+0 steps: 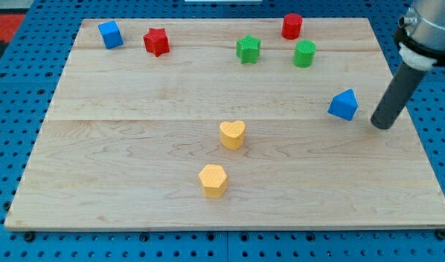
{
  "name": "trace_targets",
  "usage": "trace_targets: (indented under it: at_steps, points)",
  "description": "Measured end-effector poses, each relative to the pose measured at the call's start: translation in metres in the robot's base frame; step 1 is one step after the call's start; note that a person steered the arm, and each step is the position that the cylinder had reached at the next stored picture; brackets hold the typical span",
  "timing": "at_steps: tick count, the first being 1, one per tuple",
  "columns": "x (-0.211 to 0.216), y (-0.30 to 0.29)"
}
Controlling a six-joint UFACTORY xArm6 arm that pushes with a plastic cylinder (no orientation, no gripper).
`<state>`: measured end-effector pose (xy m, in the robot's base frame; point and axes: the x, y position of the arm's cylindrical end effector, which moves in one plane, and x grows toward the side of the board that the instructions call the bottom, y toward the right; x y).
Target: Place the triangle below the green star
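— Triangle first: where's it sitting? I can't see from back here.

— The blue triangle is out near the board's right edge, about halfway down. My tip, as the rig would call it, stands just to the view's right of it and a touch lower, close but not touching as far as I can tell.

— And the green star?

— Up near the view's top, a bit right of centre, with a green cylinder beside it and a red cylinder above that one. The triangle is well apart from it, off to the right and lower.

— So which way does it have to go?

— Leftward, mostly, to land in the bare wood under the star. The rod is already on the correct side for that, I'd say: block between it and the goal. It may need to come up a little so the push runs straight left and not up-left.

— Is it holding anything?

— Nothing to hold with; it's a plain rod, no jaws, so it grasps nothing. Only pushing.

— Anything in the way?

— The yellow heart sits lower down the middle. I'd reckon the path passes above it.
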<state>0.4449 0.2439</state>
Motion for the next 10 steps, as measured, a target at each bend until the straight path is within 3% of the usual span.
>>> trace_targets:
  at_steps: [2,3,4,5,10]
  points:
    - [-0.020,-0.050]
    - [-0.025,-0.123]
    - [-0.037,-0.147]
    - [-0.072,-0.133]
    - [-0.065,-0.186]
